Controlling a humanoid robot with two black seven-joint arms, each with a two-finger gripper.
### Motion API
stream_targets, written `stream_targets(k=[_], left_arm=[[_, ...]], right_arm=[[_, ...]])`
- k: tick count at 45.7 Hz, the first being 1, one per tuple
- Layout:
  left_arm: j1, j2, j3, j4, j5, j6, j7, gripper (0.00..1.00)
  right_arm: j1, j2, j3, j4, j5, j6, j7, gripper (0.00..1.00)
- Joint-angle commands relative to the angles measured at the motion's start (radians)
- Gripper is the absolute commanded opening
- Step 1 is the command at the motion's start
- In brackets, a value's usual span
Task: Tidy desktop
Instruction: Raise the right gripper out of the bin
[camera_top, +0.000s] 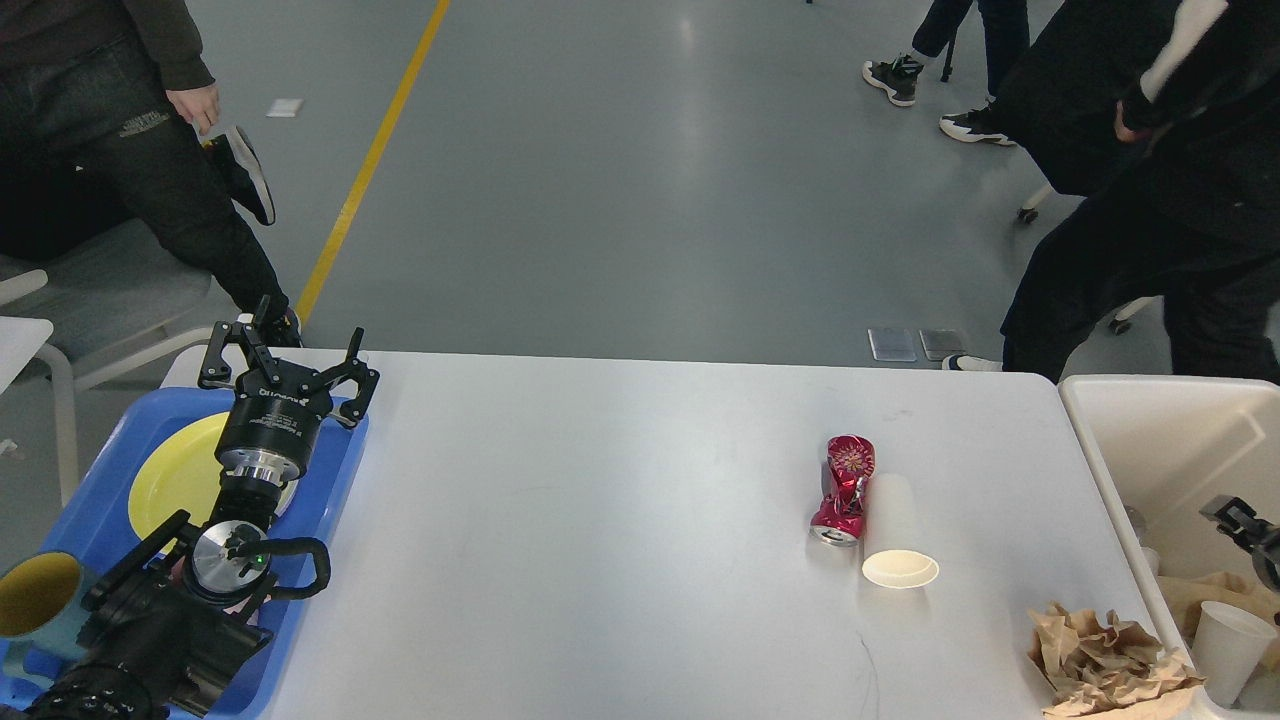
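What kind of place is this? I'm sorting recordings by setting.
Probably a lab or workshop hall, not a home: a bare grey floor with a yellow line, wheeled office chairs, and a white desktop staged with a crushed can and a paper cup.
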Motion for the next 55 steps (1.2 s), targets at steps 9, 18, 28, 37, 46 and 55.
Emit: stream_targets(k=[9, 18, 28, 37, 46, 55], left_arm=[[0.000, 0.000, 0.000, 0.000, 0.000, -0.001, 0.000, 0.96], [0.000, 0.000, 0.000, 0.000, 0.000, -0.001, 0.000, 0.96], [0.000, 0.000, 0.002, 0.000, 0.000, -0.001, 0.000, 0.96], [0.000, 0.000, 0.002, 0.000, 0.000, 0.001, 0.000, 0.96], [0.000, 0.000, 0.002, 0.000, 0.000, 0.001, 0.000, 0.96], [0.000, 0.000, 0.000, 0.000, 0.000, -0.001, 0.000, 0.96]], right_arm=[[0.485, -0.123, -0.038, 0.453, -0.244, 0.221, -0.157, 1.00], [0.798, -0.101, -0.104, 0.609, -0.244, 0.534, -0.191, 1.00], [1.088, -0.086, -0.133, 0.832, -0.235, 0.727, -0.192, 1.00], [1.391, 0.031, -0.287, 1.096, -0.142, 0.775, -0.195, 1.00], [1.530, 0.060, -0.324, 1.229, -0.085, 0.780, -0.206, 1.00], [1.531, 0.068, -0.350, 1.232, -0.083, 0.749, -0.203, 1.00]])
